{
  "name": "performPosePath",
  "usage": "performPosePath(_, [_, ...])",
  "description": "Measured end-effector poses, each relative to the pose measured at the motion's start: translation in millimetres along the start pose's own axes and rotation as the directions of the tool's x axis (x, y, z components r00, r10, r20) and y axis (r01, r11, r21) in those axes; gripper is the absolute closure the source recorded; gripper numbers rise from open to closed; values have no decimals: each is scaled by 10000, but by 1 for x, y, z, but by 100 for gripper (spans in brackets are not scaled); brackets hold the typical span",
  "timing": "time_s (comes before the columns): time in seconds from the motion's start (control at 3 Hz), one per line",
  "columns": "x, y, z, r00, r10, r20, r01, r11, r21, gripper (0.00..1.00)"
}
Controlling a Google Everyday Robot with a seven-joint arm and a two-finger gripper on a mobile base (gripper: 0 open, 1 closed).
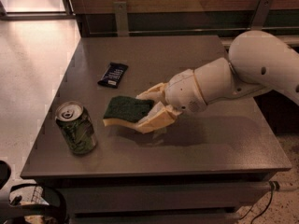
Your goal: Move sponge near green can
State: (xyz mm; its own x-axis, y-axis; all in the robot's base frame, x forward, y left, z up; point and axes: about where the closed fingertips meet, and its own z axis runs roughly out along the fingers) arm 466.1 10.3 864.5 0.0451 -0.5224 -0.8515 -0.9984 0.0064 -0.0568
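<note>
The sponge (124, 110), dark green on top with pale yellow foam below, is held in my gripper (150, 109), which is starting to open around its right end. It hangs a little above the grey table (219, 143), left of centre. The green can (76, 127) stands upright near the table's front left corner, a short gap to the left of the sponge. My white arm (243, 73) reaches in from the right.
A dark blue snack bar wrapper (113, 74) lies on the table behind the sponge. A wall with metal brackets (121, 17) runs along the far edge. The table top ends at the left. A dark part of the base (28, 204) shows at the lower left.
</note>
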Motion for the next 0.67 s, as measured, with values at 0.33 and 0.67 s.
performPosePath(0.33, [-1, 1, 1, 10000, -26, -7, 26, 10000, -28, 51])
performPosePath(0.67, [-3, 2, 3, 10000, -61, -16, 61, 10000, -68, 18])
